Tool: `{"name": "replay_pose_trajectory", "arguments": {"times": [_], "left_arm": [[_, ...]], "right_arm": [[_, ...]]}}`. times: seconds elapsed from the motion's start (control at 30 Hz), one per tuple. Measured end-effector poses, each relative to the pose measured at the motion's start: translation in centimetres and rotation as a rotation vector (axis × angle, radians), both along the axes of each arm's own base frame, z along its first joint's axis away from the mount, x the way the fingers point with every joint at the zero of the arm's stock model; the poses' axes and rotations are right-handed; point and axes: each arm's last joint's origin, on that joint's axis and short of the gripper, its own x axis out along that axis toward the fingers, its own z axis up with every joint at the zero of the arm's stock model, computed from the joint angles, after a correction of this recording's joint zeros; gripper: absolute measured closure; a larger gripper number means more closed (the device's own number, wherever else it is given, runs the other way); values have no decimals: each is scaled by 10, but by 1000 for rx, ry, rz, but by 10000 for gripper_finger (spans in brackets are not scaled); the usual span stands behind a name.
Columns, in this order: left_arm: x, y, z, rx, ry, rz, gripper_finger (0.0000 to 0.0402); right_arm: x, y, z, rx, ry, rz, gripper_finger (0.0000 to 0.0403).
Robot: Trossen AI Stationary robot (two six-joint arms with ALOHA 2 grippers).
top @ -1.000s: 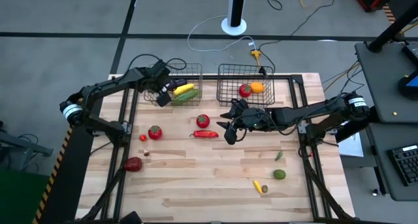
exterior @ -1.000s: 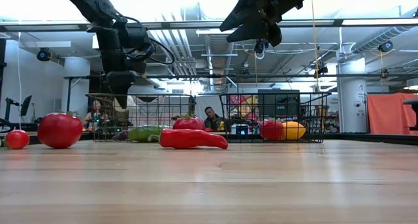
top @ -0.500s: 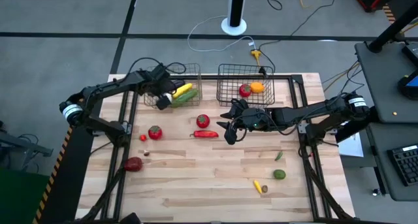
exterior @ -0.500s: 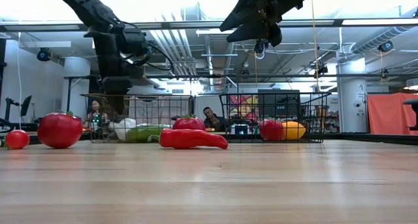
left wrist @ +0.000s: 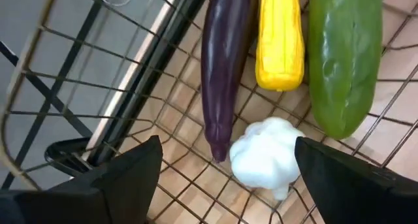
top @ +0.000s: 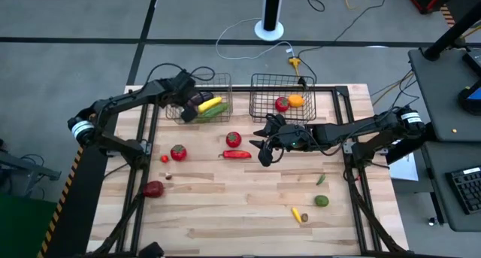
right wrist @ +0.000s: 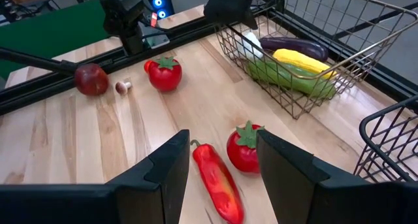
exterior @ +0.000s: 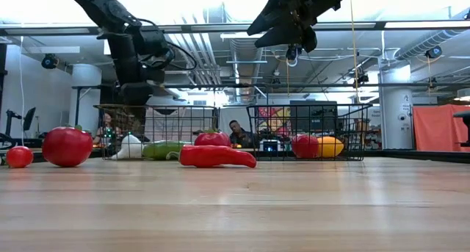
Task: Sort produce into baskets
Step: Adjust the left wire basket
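From above: my left gripper hangs over the copper basket at the counter's far left, fingers apart, nothing held. That basket holds corn, cucumber and eggplant. My right gripper hovers mid-counter, just beside the red pepper and a tomato; fingers partly apart, empty. Grey basket: one tomato, one orange.

Counter level: white garlic, unseen from above, lies at the copper basket's left end. People sit beyond the counter.

Left wrist: garlic on the mesh, touching the eggplant's tip, with corn and cucumber alongside; my fingers stand wide on either side.

Right wrist: pepper and tomato lie between my fingers, untouched; another tomato and a dark red fruit sit farther off.
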Motion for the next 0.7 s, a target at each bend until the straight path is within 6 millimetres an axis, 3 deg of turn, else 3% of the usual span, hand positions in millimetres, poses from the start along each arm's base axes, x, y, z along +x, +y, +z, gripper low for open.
{"name": "replay_pose_trajectory", "arguments": {"times": [0.17, 0.3, 0.53, 0.7], "left_arm": [[0, -2, 22, 59, -67, 0, 72], [-6, -17, 48, 124, -162, -16, 72], [-19, -80, 82, 8, -402, -211, 88], [-18, -120, 82, -51, -369, -298, 125]], "right_arm": [[0, 0, 0, -2, 1, 1, 234], [0, 0, 0, -2, 1, 1, 234], [0, 0, 0, -2, 5, 1, 234], [0, 0, -1, -1, 8, 0, 234]]}}
